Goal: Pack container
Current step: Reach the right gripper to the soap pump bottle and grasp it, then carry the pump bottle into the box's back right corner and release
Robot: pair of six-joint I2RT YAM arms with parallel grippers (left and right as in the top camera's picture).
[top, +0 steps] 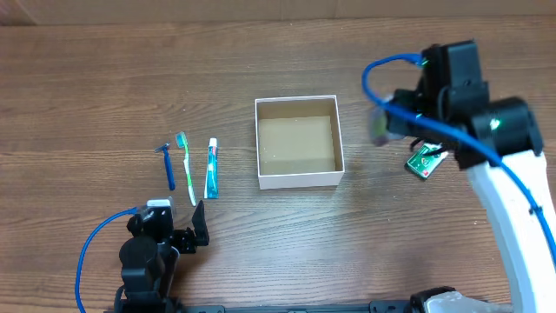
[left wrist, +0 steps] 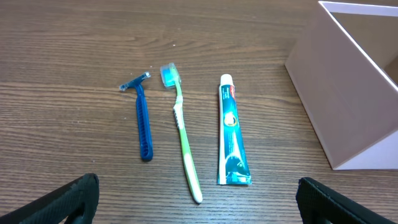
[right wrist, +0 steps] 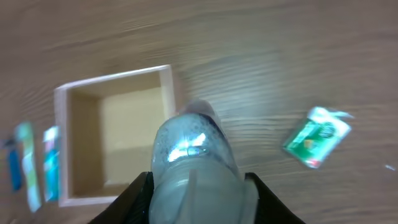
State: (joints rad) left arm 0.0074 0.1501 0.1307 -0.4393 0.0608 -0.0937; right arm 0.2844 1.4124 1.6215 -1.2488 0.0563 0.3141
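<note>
The container (top: 298,181), a square white-walled box with a brown inside, sits mid-table and holds nothing; it also shows in the left wrist view (left wrist: 348,93) and the right wrist view (right wrist: 65,143). My right gripper (right wrist: 198,196) is shut on a clear plastic bottle (right wrist: 194,155) (top: 380,123) and holds it in the air right of the container. My left gripper (left wrist: 198,202) is open and empty, just in front of a blue razor (left wrist: 143,121), a green toothbrush (left wrist: 183,137) and a toothpaste tube (left wrist: 231,134), which lie side by side left of the container.
A small green packet (top: 425,161) lies on the wooden table to the right of the container, under my right arm; it also shows in the right wrist view (right wrist: 316,137).
</note>
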